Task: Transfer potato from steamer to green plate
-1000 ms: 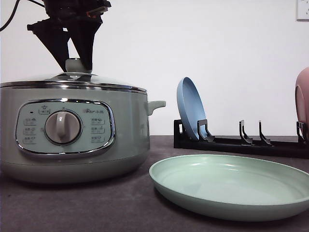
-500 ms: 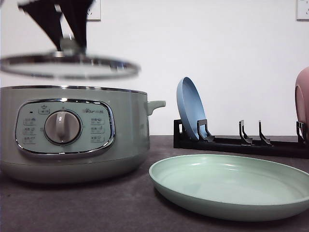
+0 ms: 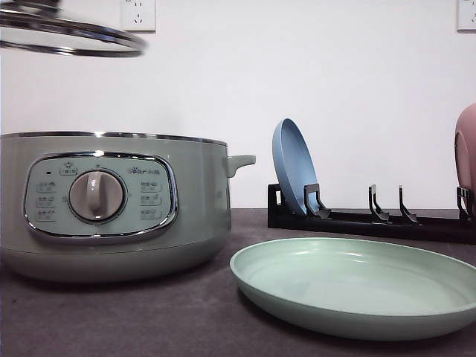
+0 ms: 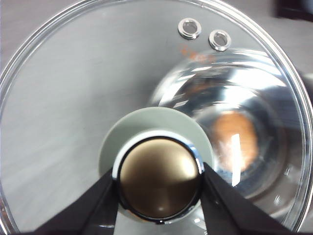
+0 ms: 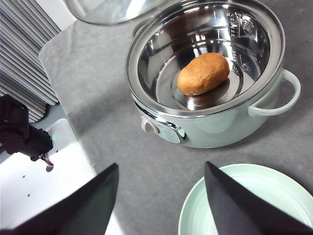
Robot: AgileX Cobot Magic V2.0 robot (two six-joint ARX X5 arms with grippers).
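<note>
The left gripper (image 4: 159,196) is gripping the knob (image 4: 159,178) of the glass lid (image 3: 71,33), holding it in the air above and to the left of the open steamer (image 3: 111,204). The potato (image 5: 203,73) is lying on the steamer's shiny metal floor. The right gripper (image 5: 161,200) is hanging with jaws spread wide and nothing between them, above the grey table (image 5: 132,161) between the steamer and the green plate (image 3: 357,286).
</note>
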